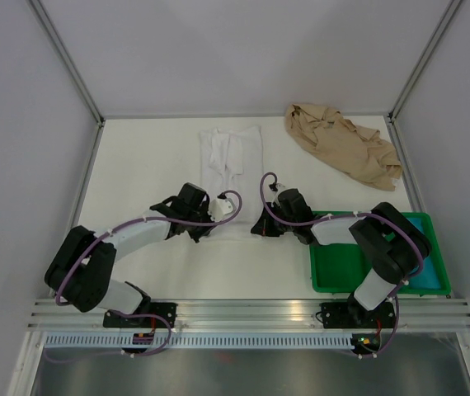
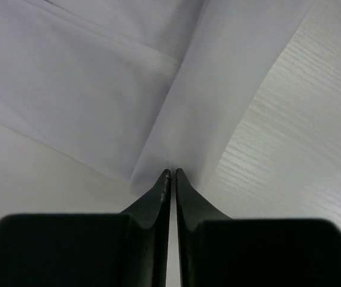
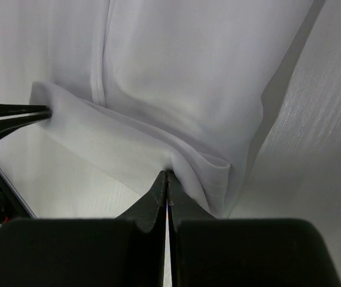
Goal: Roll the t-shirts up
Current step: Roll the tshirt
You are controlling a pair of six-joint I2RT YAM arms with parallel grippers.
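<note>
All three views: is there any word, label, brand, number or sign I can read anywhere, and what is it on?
None can be read in any view.
white t-shirt: plain cloth, no print or tag showing, also up close in both wrist views.
tan t-shirt: crumpled, no print visible.
green tray: no marking visible.

Bright, even light, soft shadows; near fingers point(image 2: 152, 206) blur in wrist views.
</note>
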